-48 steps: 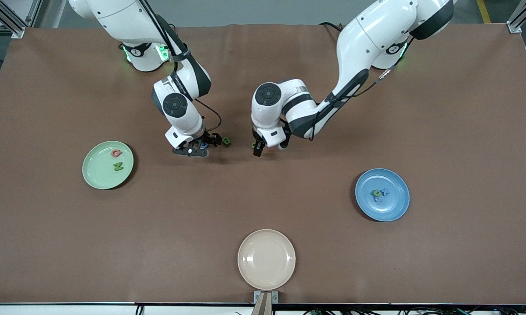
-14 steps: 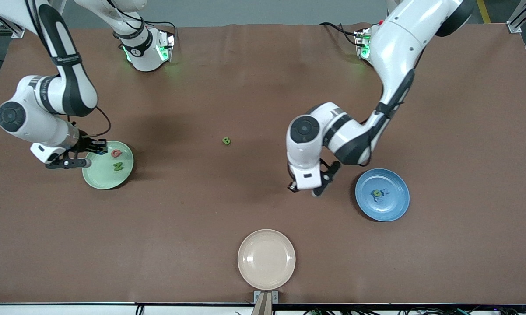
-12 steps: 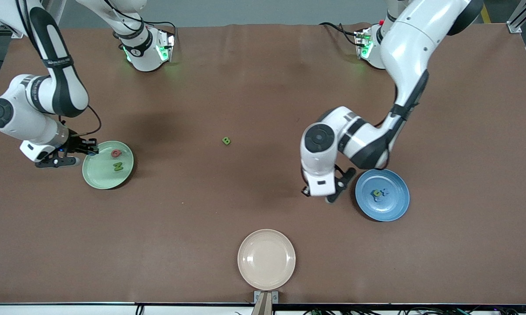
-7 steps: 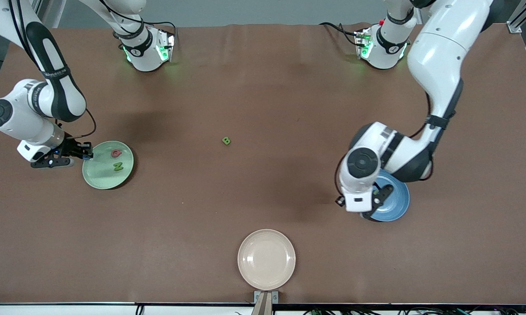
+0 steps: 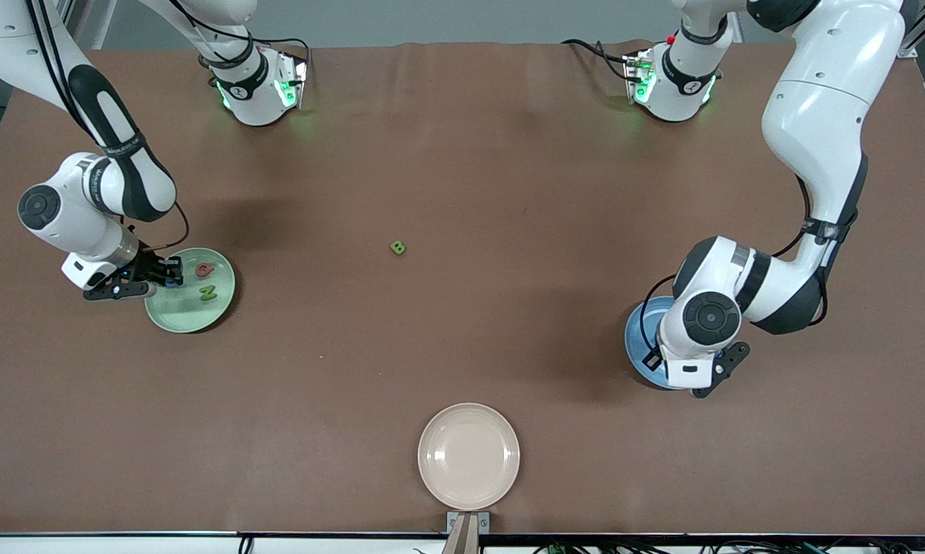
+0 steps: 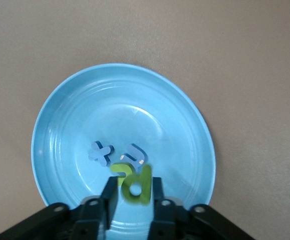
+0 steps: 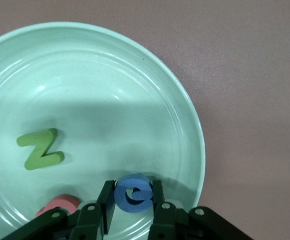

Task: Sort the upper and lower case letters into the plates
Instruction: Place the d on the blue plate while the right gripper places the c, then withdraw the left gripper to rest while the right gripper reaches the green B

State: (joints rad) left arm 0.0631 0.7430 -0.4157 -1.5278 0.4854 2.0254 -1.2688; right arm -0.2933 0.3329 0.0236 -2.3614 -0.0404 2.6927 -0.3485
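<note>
A beige plate sits at the bottom centre of the front view. Higher, at the right, my left gripper hangs over the blue plate; a green letter sits between its jaws, though I cannot tell whether they grip it. Two blue letters lie in that plate. At the left, my right gripper is clamped on a blue letter over the green plate, which holds a green Z and a pink-red letter. A lone green letter lies at mid-table.
</note>
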